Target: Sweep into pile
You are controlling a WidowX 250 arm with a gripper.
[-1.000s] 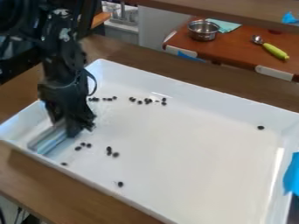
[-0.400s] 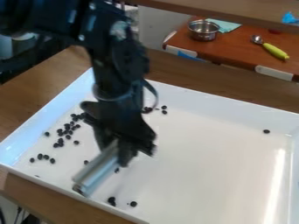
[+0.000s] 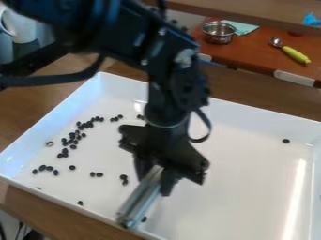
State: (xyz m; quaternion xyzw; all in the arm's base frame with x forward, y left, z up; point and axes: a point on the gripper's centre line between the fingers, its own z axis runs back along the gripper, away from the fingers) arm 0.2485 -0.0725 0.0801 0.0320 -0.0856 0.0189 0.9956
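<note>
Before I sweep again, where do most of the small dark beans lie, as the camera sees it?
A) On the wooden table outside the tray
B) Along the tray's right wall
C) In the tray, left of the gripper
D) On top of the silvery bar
C: most dark beans are scattered over the white tray between its left wall and the gripper.

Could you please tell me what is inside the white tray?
Dark pieces, mostly at the picture's left, one alone at right. The gripper and its silvery tool hide part of the tray, so anything behind them cannot be seen.
</note>
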